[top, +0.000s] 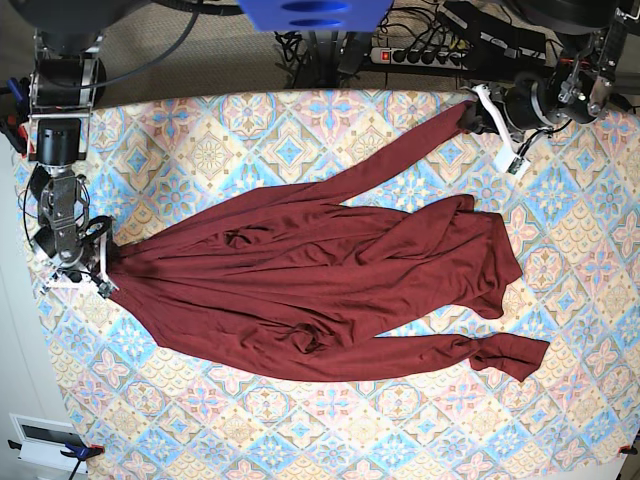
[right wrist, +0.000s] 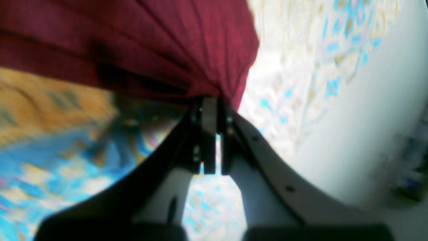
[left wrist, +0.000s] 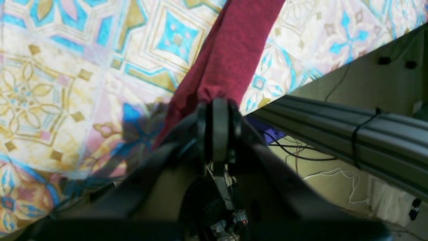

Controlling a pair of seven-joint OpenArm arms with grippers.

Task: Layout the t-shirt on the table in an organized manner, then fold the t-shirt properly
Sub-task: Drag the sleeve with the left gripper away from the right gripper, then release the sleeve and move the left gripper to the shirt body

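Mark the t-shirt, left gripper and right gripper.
t-shirt [top: 300, 290]: base view, central body fabric.
left gripper [left wrist: 219, 103]: left wrist view, fingertips pinching sleeve.
right gripper [right wrist: 214, 102]: right wrist view, fingertips clamping fabric.

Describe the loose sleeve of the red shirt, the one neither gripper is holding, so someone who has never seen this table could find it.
Start at the patterned table and find the dark red t-shirt spread across its middle. From the wrinkled body a long sleeve runs along the edge farthest from the robot. Unlike the other sleeve, it lies free, ending in a crumpled cuff.
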